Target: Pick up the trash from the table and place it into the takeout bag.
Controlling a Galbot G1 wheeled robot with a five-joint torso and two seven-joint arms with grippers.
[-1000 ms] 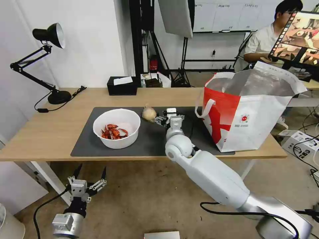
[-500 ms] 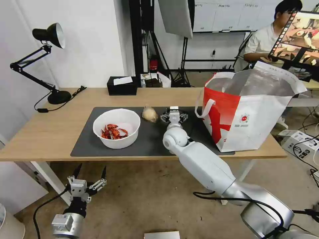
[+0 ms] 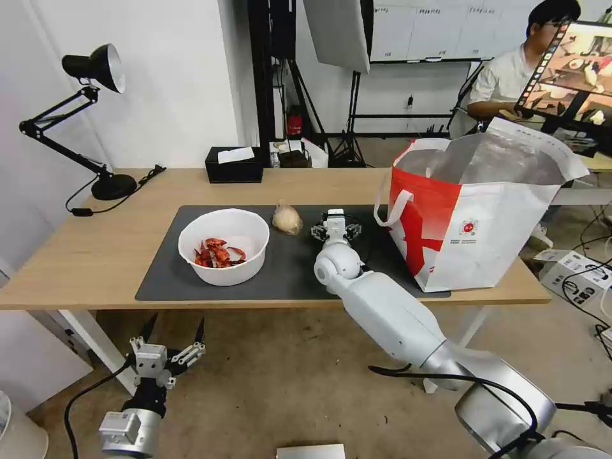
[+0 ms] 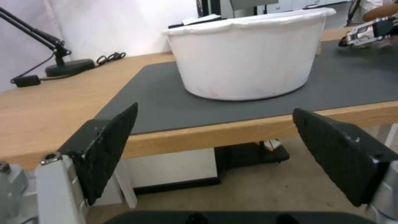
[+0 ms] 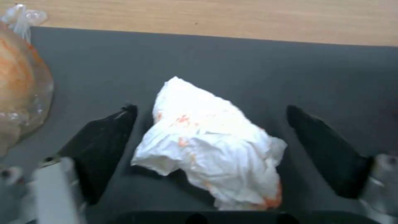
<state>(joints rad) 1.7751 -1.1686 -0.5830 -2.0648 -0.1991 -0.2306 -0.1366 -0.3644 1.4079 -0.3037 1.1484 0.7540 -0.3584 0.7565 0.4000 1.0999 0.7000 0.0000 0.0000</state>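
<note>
A crumpled white tissue [image 5: 209, 146] with orange stains lies on the dark grey mat [image 5: 124, 68], and my right gripper [image 5: 211, 146] stands open with one finger on each side of it. From the head view that gripper [image 3: 336, 227] sits low over the mat [image 3: 287, 268], between the knotted beige-filled bag [image 3: 287, 218] and the red-and-white takeout bag [image 3: 475, 217]. The knotted bag [image 5: 18, 81] lies close beside one finger. A white bowl [image 3: 224, 245] of red shells rests on the mat's left half. My left gripper [image 3: 172, 338] hangs open below the table's front edge, facing the bowl [image 4: 248, 56].
A black tissue box [image 3: 234, 164] stands at the back of the light-wood table [image 3: 95, 248]. A black desk lamp [image 3: 95, 70] and its cable occupy the back left corner. The takeout bag stands open at the table's right end.
My right arm swung so the gripper shifted right, away from the knotted bag, and settled lower over the tissue spot. The left arm stayed still.
</note>
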